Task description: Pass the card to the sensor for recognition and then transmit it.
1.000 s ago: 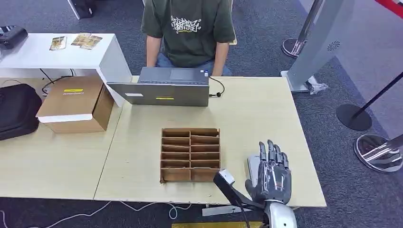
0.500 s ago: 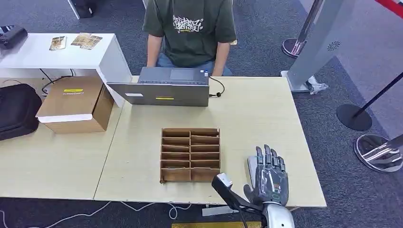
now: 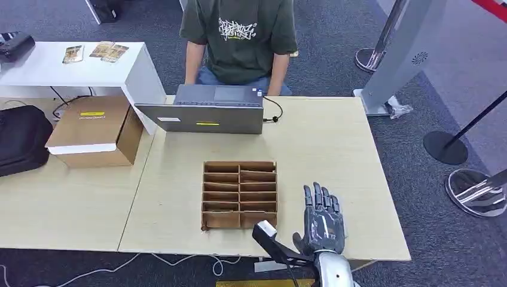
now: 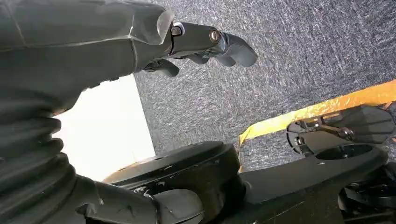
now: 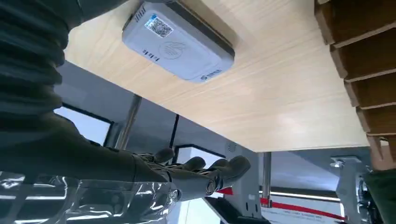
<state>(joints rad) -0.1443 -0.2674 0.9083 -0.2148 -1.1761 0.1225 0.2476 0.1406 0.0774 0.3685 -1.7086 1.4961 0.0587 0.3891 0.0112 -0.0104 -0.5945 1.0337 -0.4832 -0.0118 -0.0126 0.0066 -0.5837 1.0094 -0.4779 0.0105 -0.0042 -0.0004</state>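
Right hand (image 3: 321,216), fingers spread and empty, hovers over the rounded grey plastic sensor (image 5: 177,42).

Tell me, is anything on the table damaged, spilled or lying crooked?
Nothing stands out. The cardboard organizer sits square on the table, the laptop stands straight at the far edge, and the grey card reader lies flat. The right hand hovers open, holding nothing.
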